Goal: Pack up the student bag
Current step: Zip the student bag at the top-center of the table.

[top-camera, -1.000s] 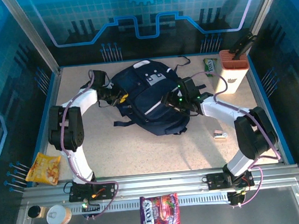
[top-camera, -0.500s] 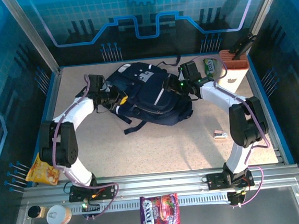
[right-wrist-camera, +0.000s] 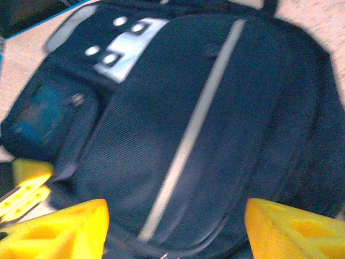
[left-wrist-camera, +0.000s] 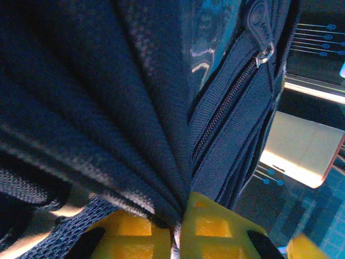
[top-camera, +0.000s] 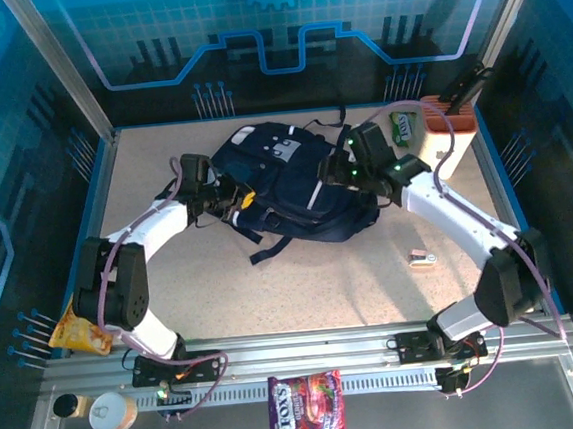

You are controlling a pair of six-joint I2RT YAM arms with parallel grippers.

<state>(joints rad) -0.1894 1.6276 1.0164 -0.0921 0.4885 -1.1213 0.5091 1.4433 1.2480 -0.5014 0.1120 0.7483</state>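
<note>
Left gripper point(left-wrist-camera: 178, 229) had its yellow fingers pinched shut on a fold of the big dark navy cloth backpack point(top-camera: 288, 179) with thin white stripes. Right gripper point(right-wrist-camera: 172, 226) held its yellow fingers wide apart just over it. The backpack lay far back on the speckled sandy table point(top-camera: 373, 287). A purple sweet packet point(top-camera: 306, 409) on the near metal rail point(top-camera: 378, 347) read "FOX'S". Blue walls point(top-camera: 151, 46) stood around.

The top external camera looks down from behind over the whole table point(top-camera: 323, 282). The left wrist camera sits hard against the student bag point(top-camera: 293, 179), shared by all views; the right wrist, blurred, seems to face its striped front closely.
</note>
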